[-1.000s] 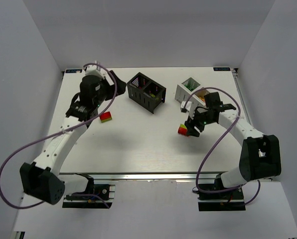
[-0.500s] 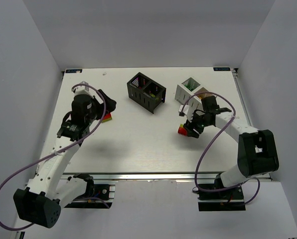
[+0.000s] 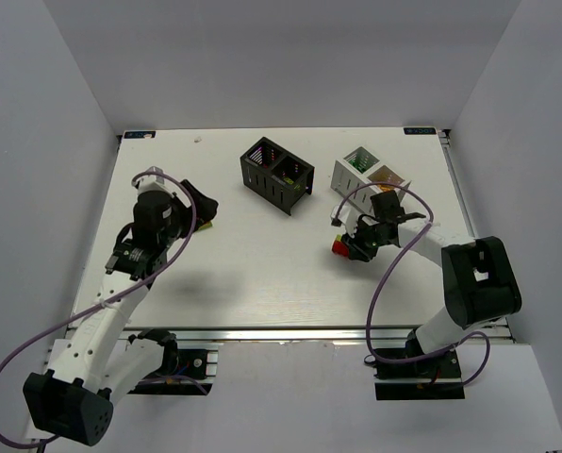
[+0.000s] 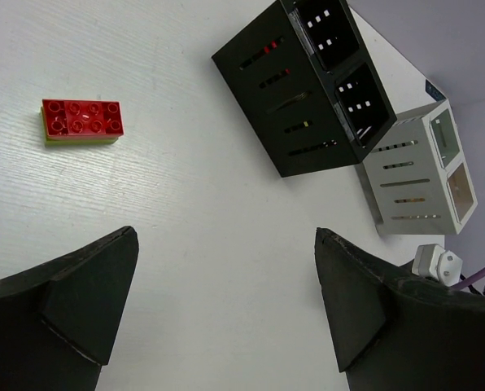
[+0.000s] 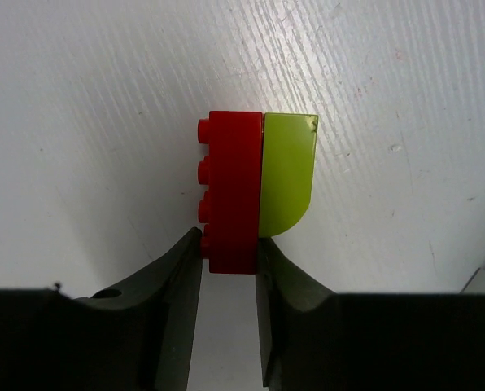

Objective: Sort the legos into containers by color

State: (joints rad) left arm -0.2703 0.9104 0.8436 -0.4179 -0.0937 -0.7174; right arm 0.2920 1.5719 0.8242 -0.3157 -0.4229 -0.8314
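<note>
A red lego [image 5: 230, 191] joined to a rounded green lego [image 5: 285, 175] lies on the white table. My right gripper [image 5: 229, 244] is shut on the red half, one finger against each side. From above, this stack [image 3: 340, 247] shows just left of the right gripper [image 3: 355, 245]. A flat red lego on a green one [image 4: 81, 120] lies ahead and left of my open left gripper [image 4: 225, 236]. In the top view the left gripper [image 3: 204, 206] covers most of it. The black container [image 3: 267, 189] and the white container [image 3: 342, 176] stand at the back.
The left wrist view shows the black container's slotted wall [image 4: 283, 106] and the white container's wall [image 4: 401, 183] to its right. The right arm's purple cable [image 3: 380, 283] loops over the table near the front right.
The right gripper's fingers have narrowed onto the red lego. The left arm has drawn back from the far edge, and its gripper now hangs over the red and green lego.
</note>
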